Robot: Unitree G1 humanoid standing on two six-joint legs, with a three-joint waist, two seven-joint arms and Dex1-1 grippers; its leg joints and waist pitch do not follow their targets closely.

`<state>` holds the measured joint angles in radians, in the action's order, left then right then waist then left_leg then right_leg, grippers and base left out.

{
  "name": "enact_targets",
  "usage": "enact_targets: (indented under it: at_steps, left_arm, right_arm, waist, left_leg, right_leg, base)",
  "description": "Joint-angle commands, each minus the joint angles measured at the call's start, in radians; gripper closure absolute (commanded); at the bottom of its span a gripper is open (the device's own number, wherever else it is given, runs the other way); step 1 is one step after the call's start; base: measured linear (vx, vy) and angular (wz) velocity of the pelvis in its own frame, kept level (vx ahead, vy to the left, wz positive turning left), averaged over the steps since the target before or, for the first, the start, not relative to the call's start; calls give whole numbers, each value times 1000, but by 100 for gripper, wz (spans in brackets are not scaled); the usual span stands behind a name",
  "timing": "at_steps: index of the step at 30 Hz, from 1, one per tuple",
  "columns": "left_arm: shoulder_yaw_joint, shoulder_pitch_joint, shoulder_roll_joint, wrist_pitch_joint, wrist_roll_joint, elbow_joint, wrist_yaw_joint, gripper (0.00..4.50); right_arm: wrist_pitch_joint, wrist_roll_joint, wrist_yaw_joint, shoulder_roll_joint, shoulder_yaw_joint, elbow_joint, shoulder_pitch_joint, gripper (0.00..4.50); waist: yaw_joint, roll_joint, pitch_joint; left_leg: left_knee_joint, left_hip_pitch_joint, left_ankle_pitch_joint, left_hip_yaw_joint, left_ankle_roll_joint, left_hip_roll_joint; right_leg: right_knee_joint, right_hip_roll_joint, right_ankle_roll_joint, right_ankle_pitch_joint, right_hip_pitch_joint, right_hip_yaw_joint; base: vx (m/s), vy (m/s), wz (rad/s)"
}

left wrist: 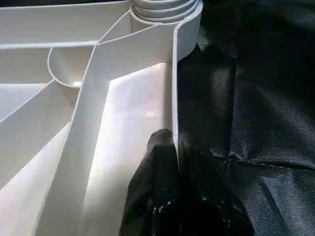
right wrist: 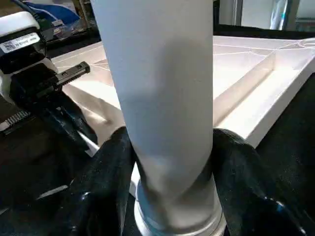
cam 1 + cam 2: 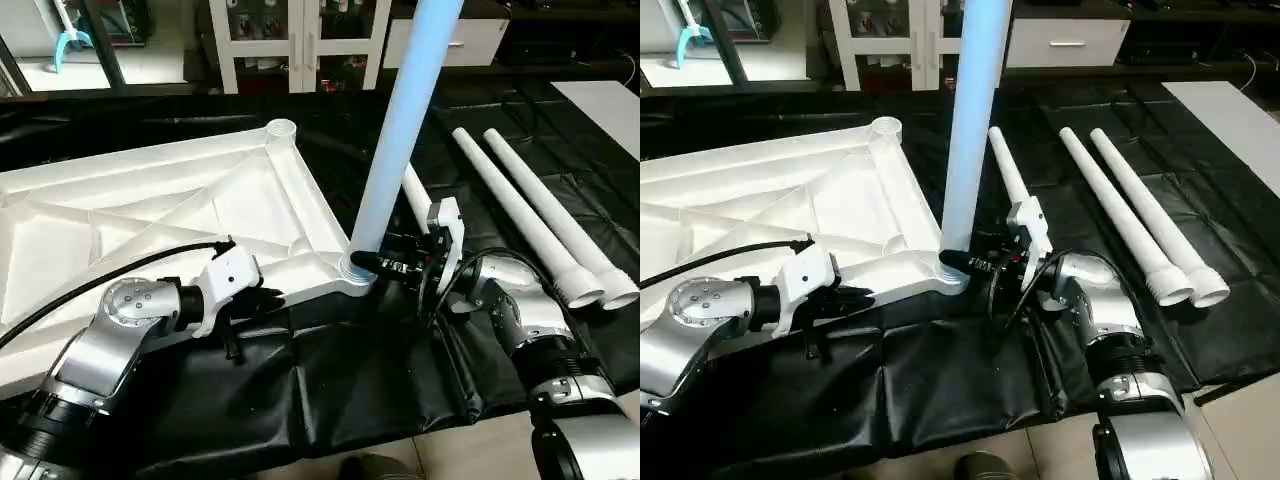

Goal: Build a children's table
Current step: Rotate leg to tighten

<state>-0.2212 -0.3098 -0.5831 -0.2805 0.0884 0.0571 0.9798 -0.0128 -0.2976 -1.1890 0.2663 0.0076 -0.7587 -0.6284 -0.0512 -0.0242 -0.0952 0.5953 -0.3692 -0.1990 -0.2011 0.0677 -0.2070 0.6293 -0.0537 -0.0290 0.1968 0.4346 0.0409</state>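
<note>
A black cloth [image 3: 340, 390] carries the upturned table top [image 3: 150, 220] and three loose legs [image 3: 530, 215]

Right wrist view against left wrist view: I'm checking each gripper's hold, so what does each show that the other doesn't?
The right wrist view has the right gripper clasping the upright leg just above its corner socket, with the left gripper beyond. The left wrist view has the left gripper's fingers pinched on the table top's side wall and the leg's threaded end in the corner socket. Both show the ribbed underside and black cloth.
</note>
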Motion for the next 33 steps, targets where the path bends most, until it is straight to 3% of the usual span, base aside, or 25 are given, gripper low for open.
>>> enact_targets:
  at_steps: [1, 3, 6, 9, 14, 15, 19, 23, 24, 26, 27, 28, 29, 30, 33]
  left_arm:
    - [-18, 38, -22, -18, -9, 39, 16, 450]
    - [-20, 34, -21, -23, -16, 42, 9, 450]
    - [-40, 5, 24, -59, -46, 47, -47, 450]
    - [-57, -13, 69, -96, -61, 43, -92, 450]
    - [-85, -76, 217, -213, -86, 72, -231, 450]
    - [-91, -101, 275, -245, -94, 96, -282, 450]
    - [-100, -137, 379, -286, -99, 129, -349, 450]
    - [-113, -118, 365, -257, -98, 98, -310, 450]
    - [-113, -115, 360, -254, -97, 96, -306, 450]
    - [-106, -67, 268, -186, -92, 55, -219, 450]
    - [-102, -40, 220, -153, -83, 33, -167, 450]
    - [-90, -3, 159, -110, -70, 9, -105, 450]
    - [-90, -3, 159, -110, -70, 9, -105, 450]
    - [-70, 33, 99, -71, -55, -8, -46, 450]
    - [-52, 56, 61, -56, -48, -14, -17, 450]
  right_arm:
    - [-15, -2, 72, 7, -48, -4, -5, 247]
    - [-17, 7, 100, -5, -44, -4, 0, 251]
    - [-25, 53, 292, -71, -40, -20, 18, 253]
    - [-16, 69, 424, -115, -53, -38, 19, 254]
    - [14, 84, 752, -216, -104, -96, 11, 255]
    - [9, 96, 840, -253, -110, -108, 11, 255]
    - [1, 108, 948, -332, -106, -116, 7, 255]
    - [-2, 90, 823, -340, -79, -72, 7, 255]
    - [-5, 88, 808, -336, -76, -67, 8, 220]
    - [-65, 79, 590, -262, -31, -3, 25, 185]
    - [-67, 73, 521, -223, -27, 5, 27, 175]
    - [-59, 50, 429, -172, -33, 12, 26, 162]
    - [-59, 50, 429, -172, -33, 12, 26, 162]
    - [-53, 34, 323, -111, -32, 19, 25, 150]
    - [-52, 39, 272, -67, -30, 16, 23, 126]
  waist:
    - [6, 3, 61]
    - [6, 3, 61]
    - [3, 5, 60]
    - [0, 8, 61]
    - [2, 8, 57]
    - [3, 7, 50]
    - [6, 8, 47]
    - [5, 8, 50]
    - [3, 7, 52]
    - [7, 8, 57]
    - [3, 8, 59]
    - [6, 9, 62]
    - [6, 9, 62]
    - [6, 13, 64]
    - [4, 14, 64]
  left_leg:
    - [-57, 8, -79, 8, -129, -28]
    - [-57, 8, -85, 9, -130, -28]
    - [-58, 8, -89, 9, -117, -28]
    - [-60, 13, -93, 9, -83, -28]
    - [-62, 14, -131, 7, -55, -25]
    - [-66, 16, -167, 7, -41, -26]
    - [-69, 29, -275, 13, 1, -21]
    - [-72, 21, -291, 19, -5, -19]
    - [-73, 16, -283, 20, -12, -20]
    - [-71, 12, -255, 22, -33, -23]
    - [-70, 4, -210, 20, -61, -25]
    - [-67, 5, -194, 21, -67, -21]
    - [-67, 5, -194, 21, -67, -21]
    - [-64, 5, -167, 18, -91, -23]
    - [-63, 6, -119, 14, -113, -28]
  right_leg:
    - [-66, -64, -303, 11, -66, -50]
    - [-67, -65, -303, 22, -67, -49]
    - [-68, -65, -299, 37, -65, -50]
    - [-70, -64, -296, 52, -64, -52]
    - [-79, -63, -281, 95, -62, -54]
    - [-88, -62, -265, 157, -57, -52]
    - [-104, -63, -201, 322, -50, -50]
    - [-106, -62, -169, 336, -52, -49]
    - [-103, -63, -171, 314, -56, -49]
    - [-98, -67, -186, 258, -64, -50]
    - [-91, -65, -214, 181, -68, -49]
    - [-90, -64, -220, 166, -71, -47]
    - [-90, -64, -220, 166, -71, -47]
    - [-86, -66, -245, 129, -71, -48]
    - [-76, -65, -282, 53, -69, -47]
  base:
    - [0, 0, 0]
    - [0, 0, 0]
    - [0, 0, 0]
    - [0, 0, 0]
    - [0, 0, 0]
    - [0, 0, 0]
    - [0, 0, 0]
    - [0, 0, 0]
    - [0, 0, 0]
    - [0, 0, 0]
    - [0, 0, 0]
    - [0, 0, 0]
    - [0, 0, 0]
    - [0, 0, 0]
    - [0, 0, 0]
